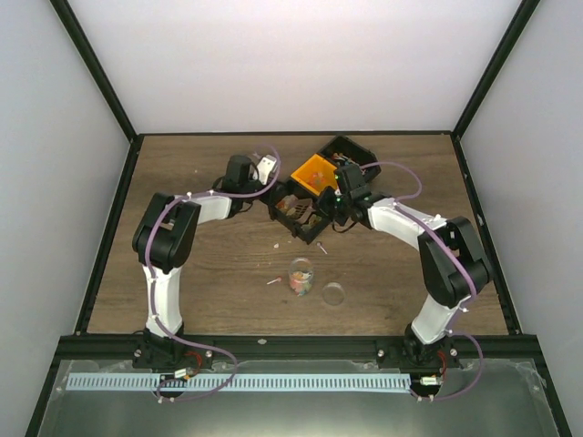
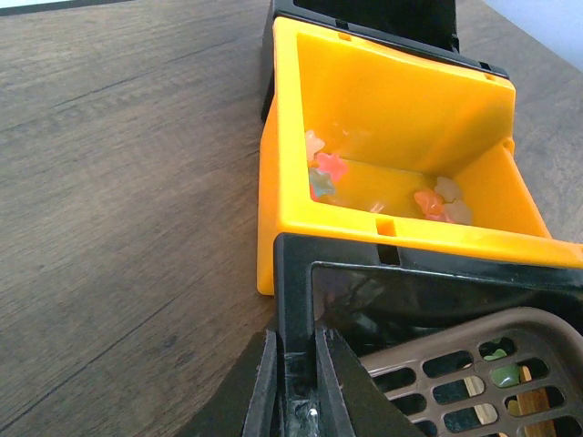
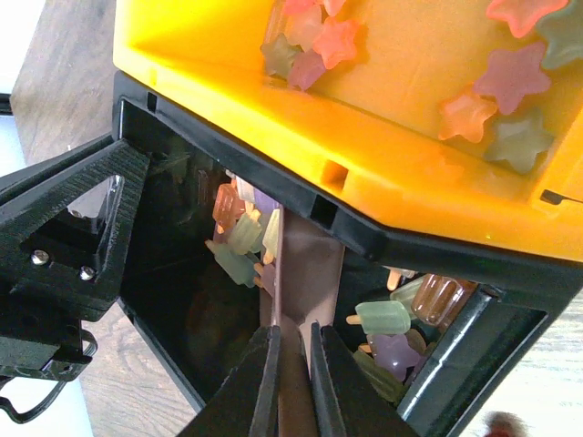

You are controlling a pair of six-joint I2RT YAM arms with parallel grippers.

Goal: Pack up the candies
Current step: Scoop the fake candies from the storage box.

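The square orange plastic bin (image 2: 291,182) stood toward the back of the wooden table (image 1: 182,273). Small star-shaped candies (image 2: 328,167) in mixed colours lay on its floor. More of them, shaped like ice lollies, lay in the glossy black plastic bin (image 3: 182,309) touching the orange bin's near side. A further heap filled the small clear plastic cup (image 1: 301,276) well in front of the orange bin, with a clear round lid (image 1: 333,293) just beside the cup. The left gripper (image 2: 296,341) was pressed together on the black bin's rim. The right gripper (image 3: 293,332) pinched a thin brown plastic panel (image 3: 310,264) standing inside that black bin.
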